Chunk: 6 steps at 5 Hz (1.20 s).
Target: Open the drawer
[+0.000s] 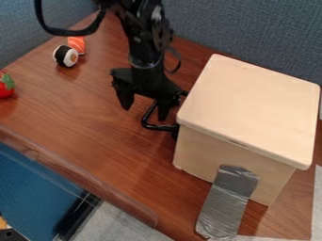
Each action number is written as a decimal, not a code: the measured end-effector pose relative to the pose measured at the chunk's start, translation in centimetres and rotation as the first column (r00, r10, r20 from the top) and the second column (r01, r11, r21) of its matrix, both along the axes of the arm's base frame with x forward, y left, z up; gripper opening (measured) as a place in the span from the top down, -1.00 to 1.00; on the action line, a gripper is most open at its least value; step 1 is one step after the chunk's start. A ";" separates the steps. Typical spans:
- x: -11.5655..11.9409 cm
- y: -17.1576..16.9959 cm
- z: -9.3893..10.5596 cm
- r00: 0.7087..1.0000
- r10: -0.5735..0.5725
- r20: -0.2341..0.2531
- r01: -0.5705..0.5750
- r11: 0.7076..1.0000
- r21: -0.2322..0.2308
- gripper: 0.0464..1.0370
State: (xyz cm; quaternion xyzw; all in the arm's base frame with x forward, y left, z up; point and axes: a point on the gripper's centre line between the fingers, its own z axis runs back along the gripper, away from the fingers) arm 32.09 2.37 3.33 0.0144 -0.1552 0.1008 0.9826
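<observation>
My black gripper hangs low over the table just left of the wooden box, its two fingers spread apart. A black drawer handle sticks out from the left side of the light wooden box. The right finger is at the handle's loop, and the left finger stands outside it, farther left. Whether the finger touches the handle, I cannot tell. The drawer's front on that side is hidden from this angle.
Silver tape runs from the box's front onto the table. A sushi roll, an orange-and-white piece and a strawberry lie at the left. Blue-grey partitions stand behind.
</observation>
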 end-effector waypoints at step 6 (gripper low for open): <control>1.1 3.1 -1.6 0.995 0.077 -0.059 -0.079 0.997 -0.023 0.77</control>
